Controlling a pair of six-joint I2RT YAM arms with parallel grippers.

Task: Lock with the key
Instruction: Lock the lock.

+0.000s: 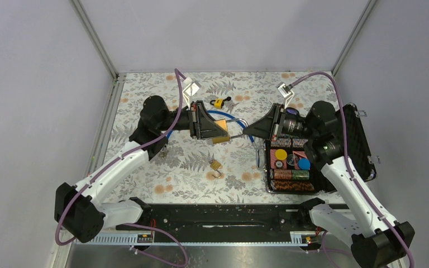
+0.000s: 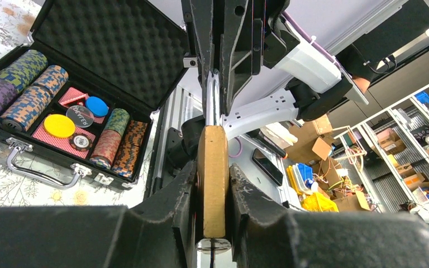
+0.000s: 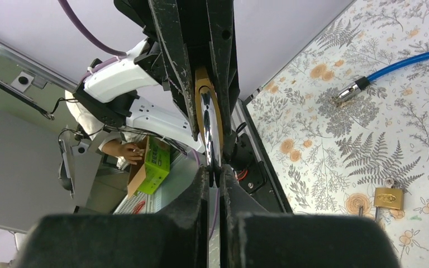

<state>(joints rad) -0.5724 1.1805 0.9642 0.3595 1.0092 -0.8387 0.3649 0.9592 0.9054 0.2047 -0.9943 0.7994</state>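
Grips the large brass padlock [image 2: 213, 162] by its flat faces in the left hand [image 2: 213, 206], raised above the floral desk [image 1: 162, 167]. Pinches its shiny steel shackle [image 3: 209, 120] with the right hand [image 3: 214, 184]. Probably feels dense, rigid and slick; calls for holding the flat brass sides.

Top view high, looking down on table [image 1: 184, 173]; wrist views close, facing each other, sharing brass padlock [image 2: 213, 178]

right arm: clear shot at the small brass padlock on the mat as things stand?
Probably not yet. The right gripper has its jaws shut on the shackle of the large padlock, which the left gripper clamps. The small padlock lies uncovered on the mat, so letting go should free the way.
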